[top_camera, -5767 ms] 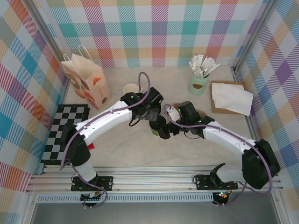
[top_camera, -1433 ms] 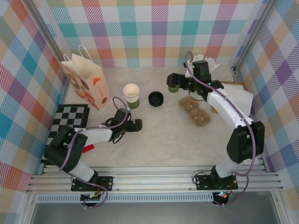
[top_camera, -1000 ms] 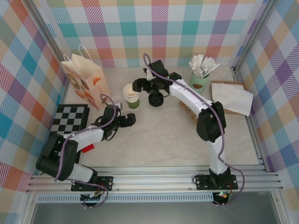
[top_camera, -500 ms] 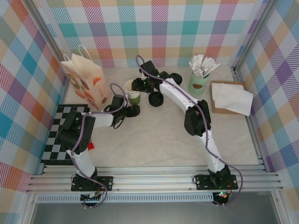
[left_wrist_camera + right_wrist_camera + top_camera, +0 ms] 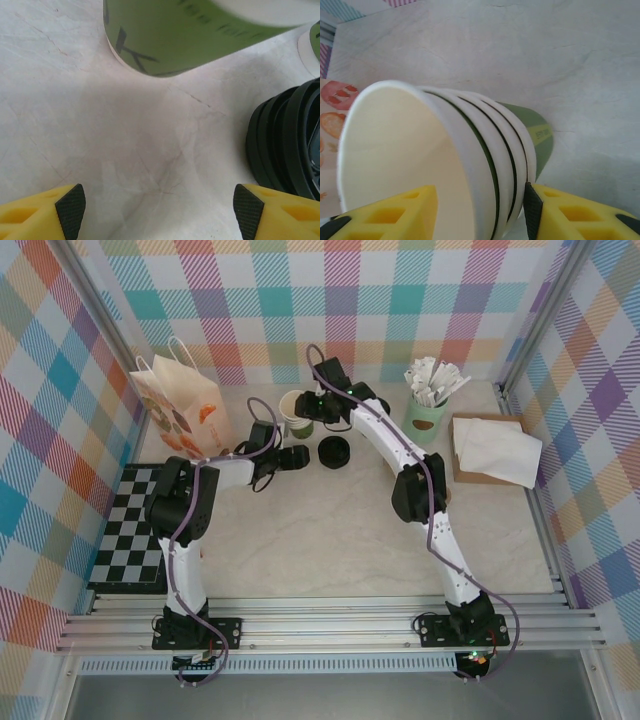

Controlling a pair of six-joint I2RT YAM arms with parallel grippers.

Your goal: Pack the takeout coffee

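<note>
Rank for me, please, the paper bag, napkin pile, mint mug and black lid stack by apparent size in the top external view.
1. paper bag
2. napkin pile
3. mint mug, sachets or not
4. black lid stack, clearly smallest

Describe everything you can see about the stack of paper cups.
The stack of paper cups is several lidless cups nested together, with at least four rims showing. It looks like paper: cream inside and at the rims, olive green outside with dark print near the base. It stands on the pale marbled table near the printed paper bag, between the yellow jaws of the right gripper; whether they press it is unclear.
</note>
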